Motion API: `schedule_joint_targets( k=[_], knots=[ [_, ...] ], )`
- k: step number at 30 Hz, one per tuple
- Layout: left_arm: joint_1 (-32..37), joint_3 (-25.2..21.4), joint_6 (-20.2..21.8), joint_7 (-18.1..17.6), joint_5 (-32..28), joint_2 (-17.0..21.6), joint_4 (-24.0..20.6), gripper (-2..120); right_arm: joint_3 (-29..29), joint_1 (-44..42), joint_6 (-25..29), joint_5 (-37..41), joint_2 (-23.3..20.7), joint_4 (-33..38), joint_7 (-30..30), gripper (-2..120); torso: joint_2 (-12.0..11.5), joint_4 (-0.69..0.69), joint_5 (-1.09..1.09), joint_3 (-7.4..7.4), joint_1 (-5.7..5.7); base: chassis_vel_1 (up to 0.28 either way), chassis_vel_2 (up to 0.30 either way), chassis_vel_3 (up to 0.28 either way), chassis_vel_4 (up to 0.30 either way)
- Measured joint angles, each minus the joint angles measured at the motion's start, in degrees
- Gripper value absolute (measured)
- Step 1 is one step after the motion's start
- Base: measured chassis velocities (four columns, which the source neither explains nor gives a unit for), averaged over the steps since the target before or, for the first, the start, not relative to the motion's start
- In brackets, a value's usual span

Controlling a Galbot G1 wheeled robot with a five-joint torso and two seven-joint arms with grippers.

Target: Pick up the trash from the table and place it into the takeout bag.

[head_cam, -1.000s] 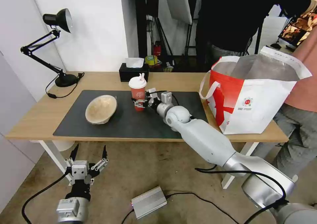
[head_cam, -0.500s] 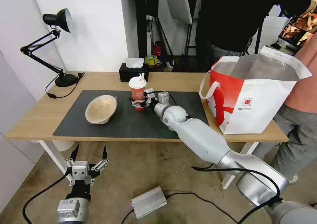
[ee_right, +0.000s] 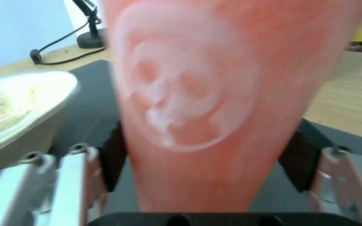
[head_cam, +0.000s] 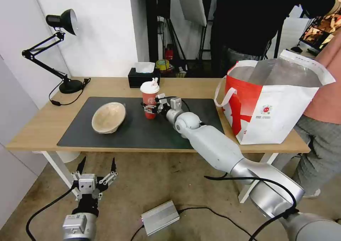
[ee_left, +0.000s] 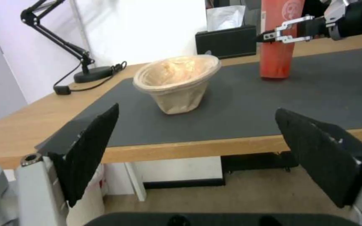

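The red drink cup (head_cam: 149, 102) with its white lid stands upright on the dark grey mat (head_cam: 142, 132) of the table (head_cam: 42, 127). My right gripper (head_cam: 150, 108) is closing around the cup's lower half. In the right wrist view its black pads (ee_right: 114, 153) are on both sides of the cup (ee_right: 198, 94). A beige pulp bowl (head_cam: 108, 117) lies tilted on the mat to the cup's left. The red-and-white takeout bag (head_cam: 273, 106) stands open at the table's right end. My left gripper (head_cam: 96, 170) is held open in front of the table's front edge, facing the bowl (ee_left: 177, 78).
A black tissue box (head_cam: 144, 78) sits just behind the cup. A black desk lamp (head_cam: 64, 56) stands at the back left corner. A person (head_cam: 326, 74) stands beside the bag. A silver box (head_cam: 160, 218) and cables lie on the floor.
My right arm has pushed a little farther in around the cup, and the cup has shifted slightly to the right. The left arm has not moved.
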Motion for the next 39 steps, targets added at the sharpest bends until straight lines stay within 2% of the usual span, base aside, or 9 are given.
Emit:
schedule_joint_targets(
  k=[3, 5, 9, 10, 13, 18, 24, 39],
  knots=[
    [-0.08, 0.11, -0.05, 0.0, 0.0, -0.01, 0.13, 100, 0.1, -0.05, 0.27, -0.06, -0.04, 0.0, -0.1, 53, 0.0, 0.0, 0.0, 0.0, 0.0, 0.0, 0.0, 0.0, 0.0],
    [-0.11, 0.14, -0.06, 0.0, 0.0, -0.01, 0.17, 100, 0.11, -0.17, 0.35, -0.07, -0.09, 0.08, -0.1, 50, 0.0, 0.0, 0.0, 0.0, 0.0, 0.0, 0.0, 0.0, 0.0],
    [-0.23, 0.17, -0.09, 0.02, 0.02, -0.02, 0.26, 100, 0.11, -0.69, 0.5, -0.07, -0.41, 0.84, -0.1, 30, 0.0, 0.0, 0.0, 0.0, 0.0, 0.0, 0.0, 0.0, 0.0],
    [-0.23, 0.17, -0.09, 0.02, 0.02, -0.02, 0.26, 100, 0.11, -0.69, 0.5, -0.07, -0.41, 0.84, -0.1, 30, 0.0, 0.0, 0.0, 0.0, 0.0, 0.0, 0.0, 0.0, 0.0],
    [-0.41, 0.16, -0.1, 0.01, 0.03, -0.02, 0.48, 100, 0.11, -0.82, 0.51, -0.05, -0.67, 1.32, -0.02, 18, 0.0, 0.0, 0.0, 0.0, 0.0, 0.0, 0.0, 0.0, 0.0],
    [-0.51, 0.2, -0.15, 0.01, 0.07, -0.02, 0.73, 100, -0.12, -1.18, 0.52, 0.01, -1.46, 2.87, 0.32, 7, 0.0, 0.0, 0.0, 0.0, 0.0, 0.0, 0.0, 0.0, 0.0],
    [-0.53, 0.19, -0.15, 0.02, 0.12, -0.01, 0.64, 100, -0.94, -1.33, 0.26, 0.6, -3.27, 5.61, 1.29, 4, 0.0, 0.0, 0.0, 0.0, 0.0, 0.0, 0.0, 0.0, 0.0],
    [-0.52, 0.69, -0.07, 0.09, 0.88, 0.02, 0.23, 100, -3.43, -0.33, -2.99, 4.72, -11.22, 18.27, 4.91, 4, 0.0, 0.0, 0.01, 0.0, 0.0, 0.0, 0.0, 0.0, 0.0]
  ],
)
